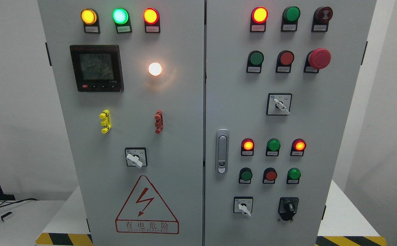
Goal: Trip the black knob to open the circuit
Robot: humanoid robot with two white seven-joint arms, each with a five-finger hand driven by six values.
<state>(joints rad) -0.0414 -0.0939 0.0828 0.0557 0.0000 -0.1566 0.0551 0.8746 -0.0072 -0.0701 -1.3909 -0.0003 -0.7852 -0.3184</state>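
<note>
A grey electrical cabinet (pixel 185 143) with two doors fills the head view. The black knob (pixel 289 207) sits at the lower right of the right door, its pointer roughly upright, on a black square base. Left of it is a white selector switch (pixel 243 205). Neither of my hands nor any arm shows in the picture.
The right door carries lit red lamps (pixel 259 15), green and red push buttons, a red mushroom stop button (pixel 319 58) and a silver door handle (pixel 222 150). The left door has a meter display (pixel 96 68), a lit white lamp (pixel 155 69) and a red hazard triangle (pixel 147 206).
</note>
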